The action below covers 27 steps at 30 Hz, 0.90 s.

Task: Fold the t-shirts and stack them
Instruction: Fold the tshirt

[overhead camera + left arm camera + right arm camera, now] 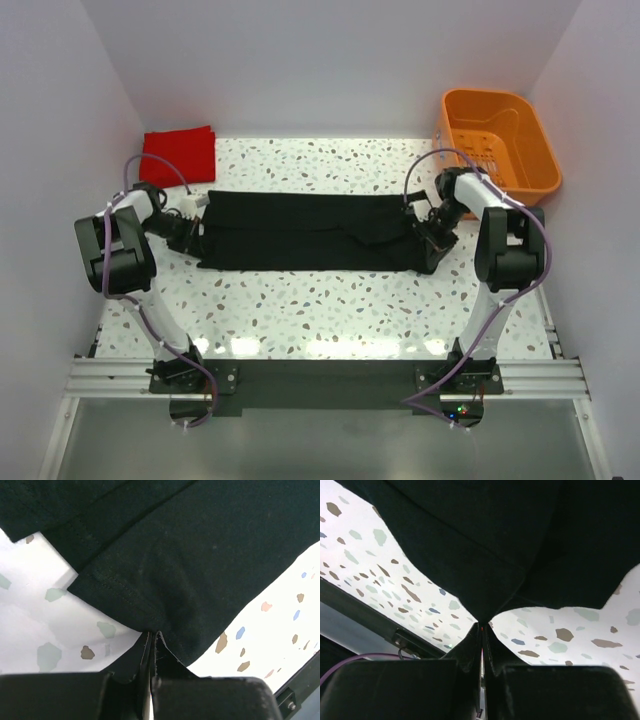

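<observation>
While both arms reach in from the near edge in the top view, the black t-shirt (pixel 300 232) lies at the middle of the speckled table (pixel 330 320), folded into a long band running from 9 to 3 o'clock. The left gripper (pixel 192 235) meets its 9 o'clock end and the right gripper (pixel 430 238) its 3 o'clock end. The red t-shirt (pixel 180 153), a small folded rectangle, sits in the 10 o'clock corner, just apart from the black one. An orange plastic basket (pixel 497 140) stands in the 2 o'clock corner, just beyond the right arm. Nothing lies across the band between the two grippers.

Seen from the left wrist, the left gripper (pixel 151 637) has its fingers pinched together on the stitched hem edge of the black t-shirt (pixel 200 555), which spreads from 10 to 3 o'clock over the table (pixel 30 610).

From the right wrist, the right gripper (pixel 481 627) is clamped on a point of the black cloth (pixel 495 540), which rises in folds toward 12 o'clock. A purple cable (pixel 350 659) shows at 8 o'clock.
</observation>
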Available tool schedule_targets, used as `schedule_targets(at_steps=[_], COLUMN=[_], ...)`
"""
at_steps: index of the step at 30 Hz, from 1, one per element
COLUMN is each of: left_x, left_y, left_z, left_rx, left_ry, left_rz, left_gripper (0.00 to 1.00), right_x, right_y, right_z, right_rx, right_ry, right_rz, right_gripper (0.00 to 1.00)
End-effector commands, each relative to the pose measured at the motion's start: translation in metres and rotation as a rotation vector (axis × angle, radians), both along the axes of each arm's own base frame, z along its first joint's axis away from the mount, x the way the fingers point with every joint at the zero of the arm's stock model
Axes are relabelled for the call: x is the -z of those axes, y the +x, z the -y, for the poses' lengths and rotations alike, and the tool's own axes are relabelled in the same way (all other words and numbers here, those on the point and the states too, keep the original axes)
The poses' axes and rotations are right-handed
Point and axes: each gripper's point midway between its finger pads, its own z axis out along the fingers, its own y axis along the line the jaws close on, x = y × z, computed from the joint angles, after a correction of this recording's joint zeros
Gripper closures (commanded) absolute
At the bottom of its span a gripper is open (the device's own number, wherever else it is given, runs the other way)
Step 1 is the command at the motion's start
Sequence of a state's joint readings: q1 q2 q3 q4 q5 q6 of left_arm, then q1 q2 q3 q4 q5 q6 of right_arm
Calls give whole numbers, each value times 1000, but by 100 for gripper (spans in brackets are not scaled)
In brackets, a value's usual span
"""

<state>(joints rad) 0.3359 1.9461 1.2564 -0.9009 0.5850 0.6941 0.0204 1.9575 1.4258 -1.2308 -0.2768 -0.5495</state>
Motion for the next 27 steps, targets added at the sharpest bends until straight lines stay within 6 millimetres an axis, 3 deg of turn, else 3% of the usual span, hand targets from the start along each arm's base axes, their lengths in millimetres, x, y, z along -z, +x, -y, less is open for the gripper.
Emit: schedule_targets(at_steps=[1, 9, 16, 21, 23, 24, 25, 26, 27], left_x=[2, -19, -14, -8, -30, -44, -61, -91, -107], left_y=[-5, -5, -8, -8, 3, 8, 15, 23, 31], left_z=[-11, -34, -37, -36, -20, -13, -5, 9, 21], left_rx=[-2, 41, 50, 47, 82, 102, 129, 173, 212], left_ry=[31, 112, 132, 135, 50, 11, -24, -72, -81], left_rz=[-45, -15, -21, -15, 92, 156, 227, 352, 420], left_gripper=[100, 100, 100, 100, 86, 71, 63, 55, 41], right_x=[-11, -30, 1, 18, 15, 11, 2, -8, -21], right_y=[12, 17, -7, -10, -6, -5, -2, 1, 2], right_z=[10, 27, 22, 23, 19, 14, 10, 8, 2], right_rx=[-1, -50, -44, -20, 6, 18, 25, 30, 36], right_ry=[-32, -108, -110, -133, -120, -94, -73, -60, -29], right_rz=[41, 90, 9, 4, 6, 10, 15, 40, 48], right_gripper=[100, 100, 100, 100, 100, 93, 87, 80, 70])
